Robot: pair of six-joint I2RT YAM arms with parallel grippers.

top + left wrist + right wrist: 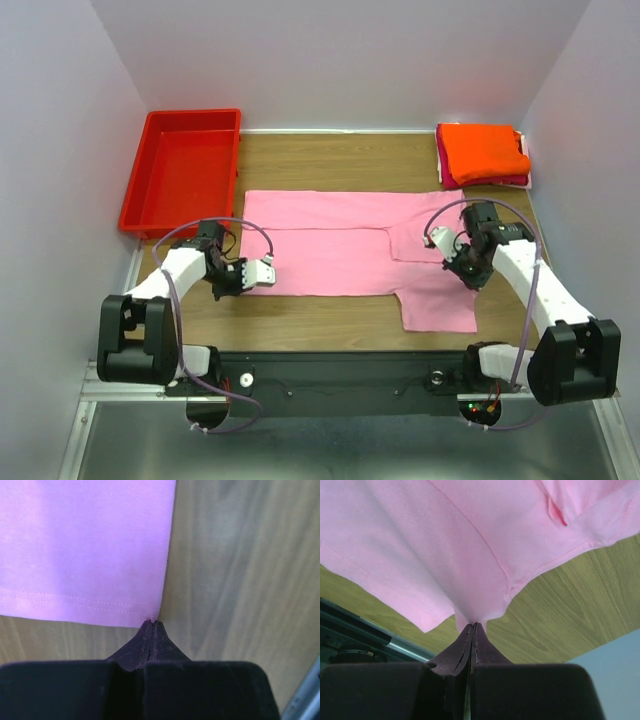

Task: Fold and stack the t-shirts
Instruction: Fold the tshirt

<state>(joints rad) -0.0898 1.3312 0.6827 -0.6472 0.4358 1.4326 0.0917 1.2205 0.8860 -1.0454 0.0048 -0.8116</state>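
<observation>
Wooden desk (330, 310): pink t-shirt (340, 245) lengthwise left-right, left end effector (151, 625) pinching hem corner, right end effector (472, 626) pinching sleeve edge.

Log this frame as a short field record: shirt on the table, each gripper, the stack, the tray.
shirt being worked: light pink t-shirt, lying flat on the table, partly folded
left gripper: shut, pinching the shirt's near-left hem corner
right gripper: shut on the shirt's cloth near the sleeve, bunching it
stack: orange t-shirt folded on top of a darker pink-red one, far right corner
tray: red tray, far left, nothing in it
</observation>
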